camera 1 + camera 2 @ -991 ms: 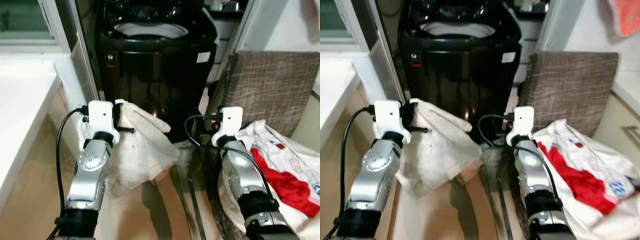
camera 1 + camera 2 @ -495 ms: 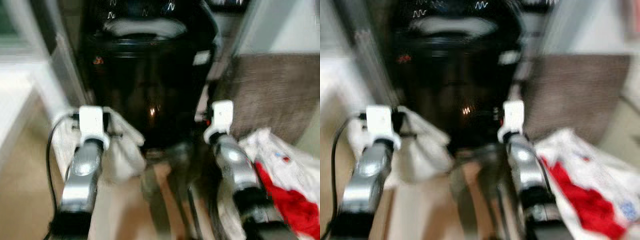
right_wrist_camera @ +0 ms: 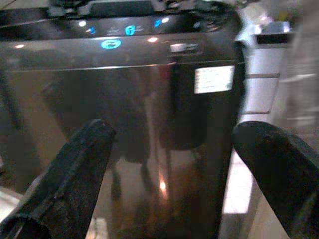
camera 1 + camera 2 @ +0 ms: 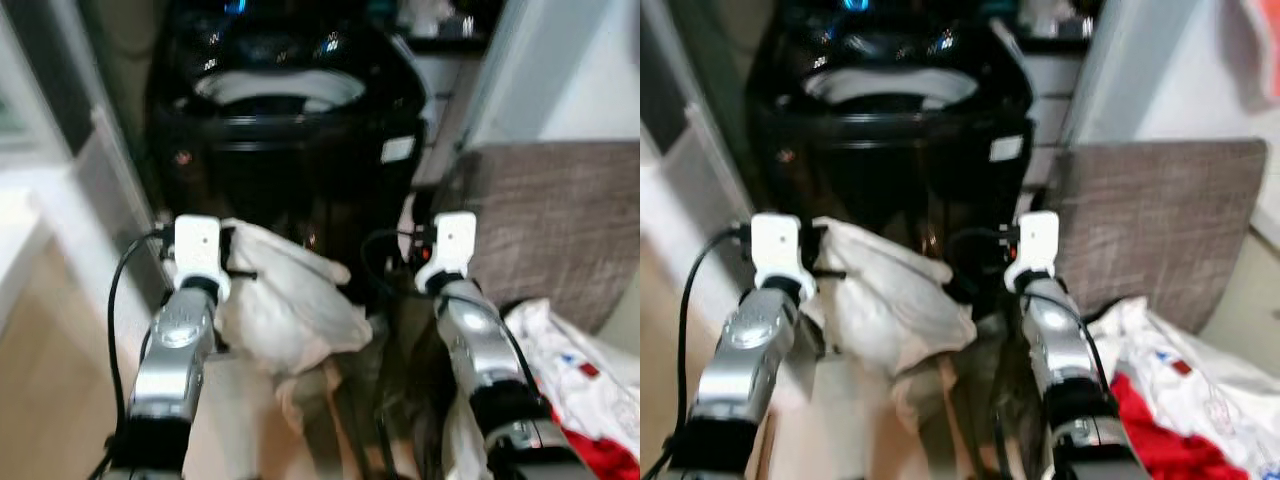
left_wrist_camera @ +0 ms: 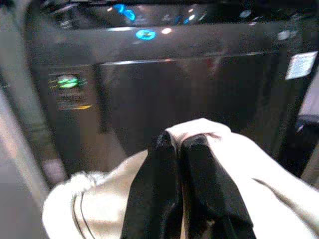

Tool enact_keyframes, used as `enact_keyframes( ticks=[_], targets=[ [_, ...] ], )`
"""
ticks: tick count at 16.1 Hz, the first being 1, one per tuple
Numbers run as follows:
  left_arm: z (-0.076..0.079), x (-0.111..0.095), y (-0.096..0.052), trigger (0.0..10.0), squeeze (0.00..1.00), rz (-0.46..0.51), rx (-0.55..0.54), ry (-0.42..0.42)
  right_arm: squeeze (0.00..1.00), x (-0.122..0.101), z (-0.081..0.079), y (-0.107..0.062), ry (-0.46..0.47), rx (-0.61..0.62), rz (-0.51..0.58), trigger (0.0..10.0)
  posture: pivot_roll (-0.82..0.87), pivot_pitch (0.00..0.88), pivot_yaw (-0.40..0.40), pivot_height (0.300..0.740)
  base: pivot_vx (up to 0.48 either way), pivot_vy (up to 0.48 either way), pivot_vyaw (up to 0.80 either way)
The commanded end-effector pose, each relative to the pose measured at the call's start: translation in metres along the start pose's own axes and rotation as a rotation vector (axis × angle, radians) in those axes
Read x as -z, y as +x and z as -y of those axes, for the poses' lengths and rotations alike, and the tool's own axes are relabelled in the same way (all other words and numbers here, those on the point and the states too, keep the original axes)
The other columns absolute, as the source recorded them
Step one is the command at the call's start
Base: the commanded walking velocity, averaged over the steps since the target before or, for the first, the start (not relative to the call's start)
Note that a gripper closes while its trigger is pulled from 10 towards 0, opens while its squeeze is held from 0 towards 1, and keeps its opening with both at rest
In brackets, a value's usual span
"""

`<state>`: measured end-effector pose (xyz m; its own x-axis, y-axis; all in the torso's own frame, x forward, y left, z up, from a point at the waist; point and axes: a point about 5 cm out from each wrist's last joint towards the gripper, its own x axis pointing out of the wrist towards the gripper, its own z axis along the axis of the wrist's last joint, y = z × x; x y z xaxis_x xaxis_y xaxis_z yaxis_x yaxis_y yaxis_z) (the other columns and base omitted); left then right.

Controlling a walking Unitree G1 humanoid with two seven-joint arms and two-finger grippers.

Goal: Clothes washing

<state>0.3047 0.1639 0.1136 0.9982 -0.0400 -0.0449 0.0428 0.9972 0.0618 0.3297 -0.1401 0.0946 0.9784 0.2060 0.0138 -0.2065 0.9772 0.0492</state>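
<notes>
White cloth [image 4: 285, 300] gripped in left gripper [image 5: 174, 149] jaws, hung downward mid-frame, right gripper [image 3: 179, 164] jaws spread, black washing machine [image 4: 290, 130] ahead

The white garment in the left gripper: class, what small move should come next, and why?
Probably lift the left gripper up toward the washing machine. Its fingers are shut on the white garment, which hangs below the machine's open top, so it likely needs raising before it can go in.

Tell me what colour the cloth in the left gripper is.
White, or off-white cloth, clearest in the left eye view.
</notes>
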Motion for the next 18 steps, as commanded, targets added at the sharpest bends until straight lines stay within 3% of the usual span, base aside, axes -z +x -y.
enact_keyframes(
  ticks=[1,5,14,16,18],
  targets=[
    [0.005,-0.017,0.004,10.0,0.00,0.073,0.009,0.006,0.00,-0.001,0.007,0.000,-0.003,0.017,0.000,10.0,-0.05,0.000,-0.025,0.727,0.465,0.000,0.00],
    [-0.002,-0.016,0.003,10.0,0.00,0.065,-0.039,0.003,0.00,0.000,0.003,0.001,-0.006,-0.004,-0.010,10.0,-0.04,0.000,-0.030,0.727,0.461,0.000,0.19],
    [0.009,-0.031,0.007,10.0,0.00,0.116,0.083,0.107,0.00,0.001,0.003,0.001,-0.013,0.011,-0.004,10.0,-0.04,0.000,-0.026,0.727,0.467,0.000,0.00],
    [0.016,-0.046,0.010,10.0,0.00,0.171,0.148,0.138,0.00,0.001,0.005,0.000,-0.016,0.021,-0.002,10.0,-0.05,0.000,-0.014,0.727,0.476,0.000,0.00],
    [0.011,-0.048,0.014,10.0,0.00,0.169,0.126,0.143,0.00,0.000,0.005,-0.001,-0.011,0.032,0.011,10.0,-0.05,0.000,-0.006,0.727,0.480,0.000,0.00]
  ],
)
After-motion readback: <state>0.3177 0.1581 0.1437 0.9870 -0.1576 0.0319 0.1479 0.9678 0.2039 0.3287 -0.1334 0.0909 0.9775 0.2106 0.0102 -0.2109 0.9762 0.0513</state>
